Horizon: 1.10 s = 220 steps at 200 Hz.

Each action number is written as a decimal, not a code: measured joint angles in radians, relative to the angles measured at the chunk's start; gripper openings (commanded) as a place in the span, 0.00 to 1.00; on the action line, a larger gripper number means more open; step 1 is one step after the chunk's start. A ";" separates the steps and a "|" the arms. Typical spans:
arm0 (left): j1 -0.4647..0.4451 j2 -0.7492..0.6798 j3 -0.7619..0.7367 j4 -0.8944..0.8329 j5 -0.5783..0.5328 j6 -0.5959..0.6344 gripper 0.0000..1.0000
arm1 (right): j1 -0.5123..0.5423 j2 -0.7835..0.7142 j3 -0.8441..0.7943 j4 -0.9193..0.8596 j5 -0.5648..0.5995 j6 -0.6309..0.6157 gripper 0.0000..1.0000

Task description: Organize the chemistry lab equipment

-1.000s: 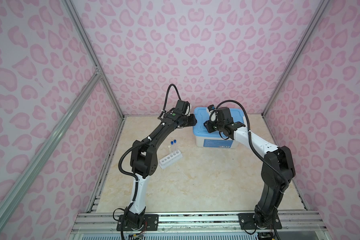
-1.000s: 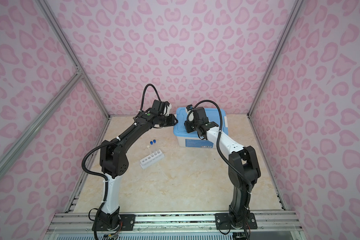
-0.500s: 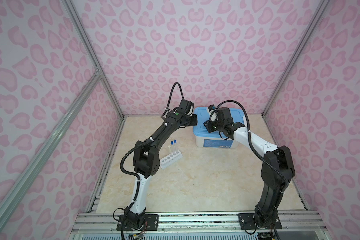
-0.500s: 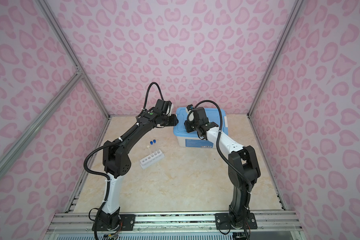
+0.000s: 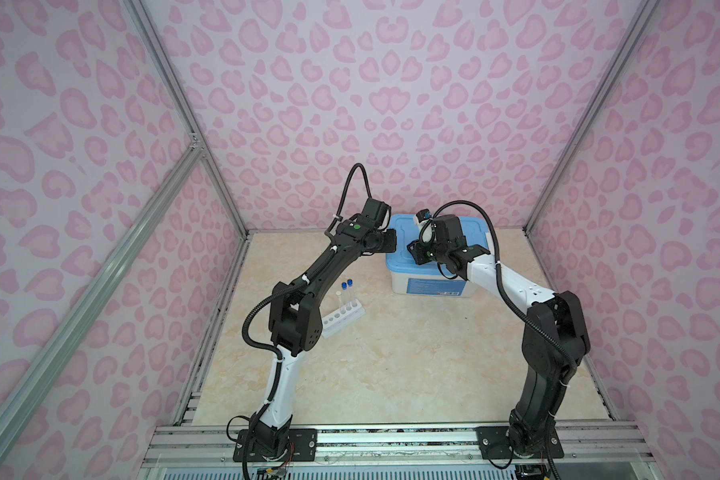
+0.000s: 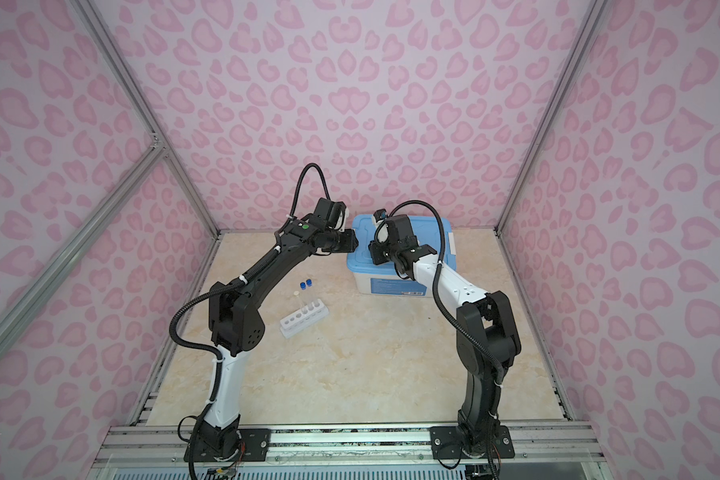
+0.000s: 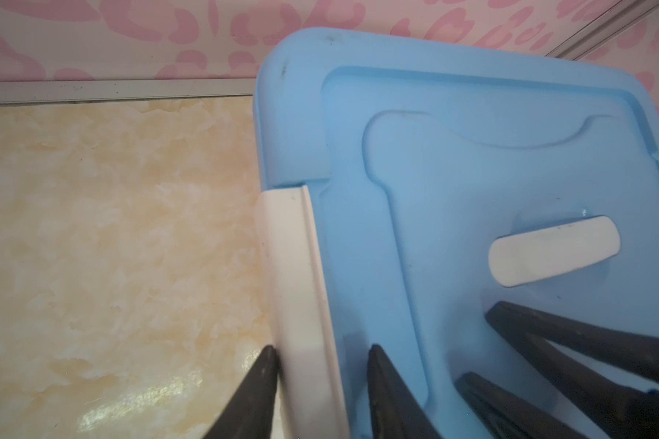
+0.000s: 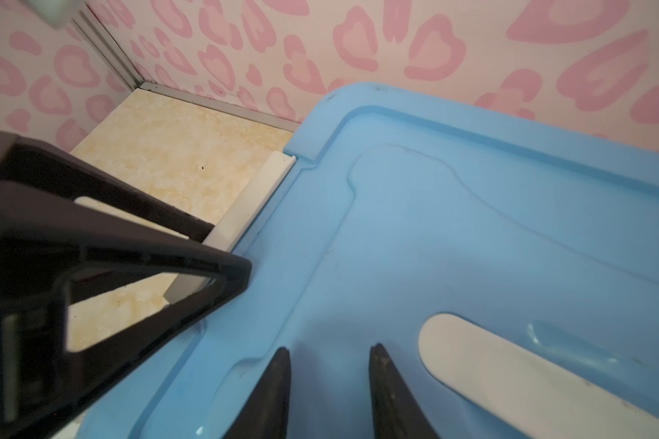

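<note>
Three test tubes (image 5: 348,297): log as racked, upright in rack (image 5: 344,320) toward the tabletop's left edge. Read bin (image 5: 429,286) at rear edge as current work: left gripper (image 7: 322,353) spread astride white latch (image 7: 290,266) of lid (image 7: 472,171), right gripper (image 8: 330,351) spread, empty, over lid. Count other equipment outstanding, none in view.

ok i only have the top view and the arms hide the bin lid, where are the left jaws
observer: the left gripper straddles the white latch on the side edge of the blue lid, one jaw outside the latch, the other over the lid with a gap to the latch.
operator: and the right jaws
observer: the right gripper has its jaws apart with nothing between them, tips down by the lid beside the white handle.
</note>
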 measured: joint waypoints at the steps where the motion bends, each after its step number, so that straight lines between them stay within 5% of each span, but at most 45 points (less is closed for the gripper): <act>1: 0.000 0.000 0.001 -0.001 0.000 0.000 0.47 | 0.000 0.000 0.000 0.000 0.000 0.000 0.36; 51: 0.001 -0.014 0.094 -0.021 0.002 0.037 0.62 | -0.008 0.004 0.044 -0.056 -0.009 -0.001 0.37; 103: 0.029 -0.159 0.017 0.010 -0.039 0.075 0.69 | -0.029 -0.028 0.080 -0.137 0.010 -0.019 0.41; 129: 0.063 -0.357 -0.168 0.093 -0.093 0.108 0.74 | -0.040 -0.082 0.087 -0.139 0.018 -0.030 0.46; 182: 0.235 -0.896 -0.826 0.438 -0.185 0.127 0.83 | -0.052 -0.286 -0.040 -0.105 0.075 -0.063 0.66; 220: 0.307 -1.113 -1.080 0.570 -0.290 0.172 0.97 | -0.074 -0.493 -0.234 -0.040 0.160 -0.071 0.84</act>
